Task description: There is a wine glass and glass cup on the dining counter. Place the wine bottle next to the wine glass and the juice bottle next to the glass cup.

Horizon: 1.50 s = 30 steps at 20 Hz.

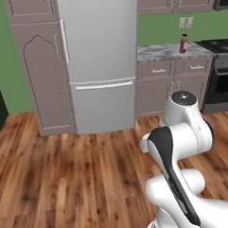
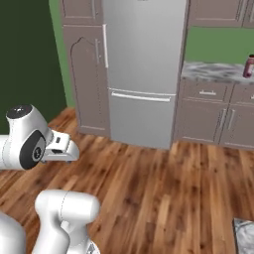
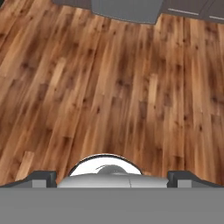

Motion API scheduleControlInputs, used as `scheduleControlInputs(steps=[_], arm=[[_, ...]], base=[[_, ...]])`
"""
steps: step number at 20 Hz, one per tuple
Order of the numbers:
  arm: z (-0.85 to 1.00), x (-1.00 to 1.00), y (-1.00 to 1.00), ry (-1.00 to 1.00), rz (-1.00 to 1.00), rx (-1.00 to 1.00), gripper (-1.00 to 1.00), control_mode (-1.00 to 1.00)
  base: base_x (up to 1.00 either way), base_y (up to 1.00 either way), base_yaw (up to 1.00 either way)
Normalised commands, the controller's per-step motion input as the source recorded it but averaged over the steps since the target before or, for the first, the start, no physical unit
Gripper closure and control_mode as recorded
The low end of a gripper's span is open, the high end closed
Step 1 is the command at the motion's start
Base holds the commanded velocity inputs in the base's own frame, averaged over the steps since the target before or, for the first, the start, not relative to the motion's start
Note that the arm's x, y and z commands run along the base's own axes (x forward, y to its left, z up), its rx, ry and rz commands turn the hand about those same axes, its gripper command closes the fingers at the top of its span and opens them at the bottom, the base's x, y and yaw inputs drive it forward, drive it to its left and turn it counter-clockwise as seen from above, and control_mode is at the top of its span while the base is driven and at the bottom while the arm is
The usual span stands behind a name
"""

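Wood-plank floor (image 3: 109,87) ran across the kitchen up to a tall steel fridge (image 1: 101,59) set between brown cabinets, green wall behind. Right of the fridge, a marbled wall counter (image 1: 167,51) over brown drawers, w/ a black stove (image 1: 219,46) at its right end.

Juice bottle (image 1: 183,43) — small, dark red, paler label band — stood upright on that wall counter, toward its front edge and right end, near the stove; in the right base view it sat at the frame's right edge (image 2: 248,66).

Arm folded up near the base, well apart from the counter. Gripper (image 3: 112,177) pointed down at bare floor — fingertips (image 3: 41,177) wide apart, nothing between them.

A marbled corner (image 2: 244,233) showed low right in the right base view.
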Motion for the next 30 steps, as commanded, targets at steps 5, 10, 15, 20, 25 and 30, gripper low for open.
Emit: scheduleControlInputs(steps=[5,10,15,20,25,30], arm=[[0.00,0.00,0.00,0.00,0.00,0.00,-1.00,1.00],[0.00,0.00,0.00,0.00,0.00,0.00,-1.00,1.00],[0.00,0.00,0.00,0.00,0.00,0.00,-1.00,1.00],[0.00,0.00,0.00,0.00,0.00,0.00,-1.00,1.00],[0.00,0.00,0.00,0.00,0.00,0.00,-1.00,1.00],[0.00,0.00,0.00,0.00,0.00,0.00,-1.00,1.00]], base=[[0.66,0.10,-0.32],[0.58,0.12,-0.42],[0.56,0.13,-0.44],[0.55,0.13,-0.45],[0.55,0.13,-0.44],[0.56,0.12,-0.42]])
